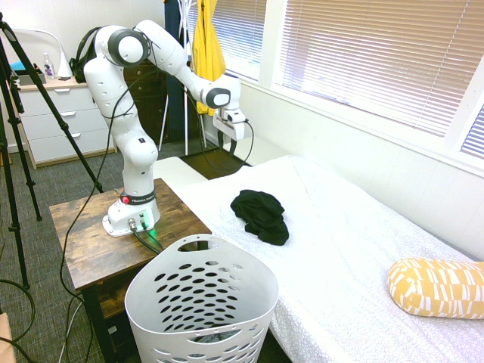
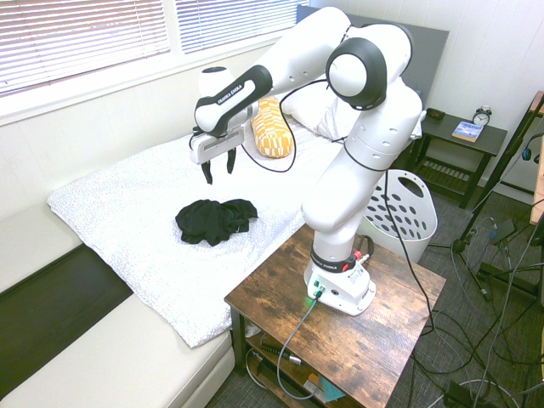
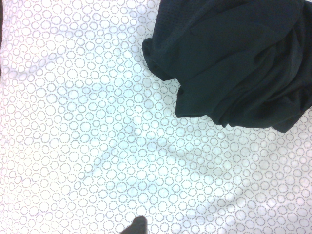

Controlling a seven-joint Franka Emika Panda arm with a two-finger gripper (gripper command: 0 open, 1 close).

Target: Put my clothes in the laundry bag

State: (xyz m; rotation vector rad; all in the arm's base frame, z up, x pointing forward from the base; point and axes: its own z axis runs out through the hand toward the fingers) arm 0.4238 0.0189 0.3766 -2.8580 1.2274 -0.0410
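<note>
**Garment off to one side of the open jaws**

Hanging above the bed [image 2: 127, 212], pointing straight down, gripper [image 2: 218, 170] with fingers spread apart and nothing between them. Well clear of the cover, no contact with anything.

Lying crumpled on the white circle-print cover, near the bed's edge facing the wooden table [image 2: 374, 340]: the clothes [image 2: 216, 219], one black heap, low and floppy, somewhat wider than deep with no firm long axis to speak of. Not directly under the jaws. In the second exterior view, set lower in the picture than the gripper; in the wrist view, filling only one corner [image 3: 234, 58], bare cover beneath the middle of the frame.

Likely needed first: a short shift toward the window side and pillow end until centred over the heap, then a straight descent. Any pinch across the bunched middle should do.

Standing on the floor beside the table, well apart from the heap: the laundry bag [image 1: 201, 302].
</note>
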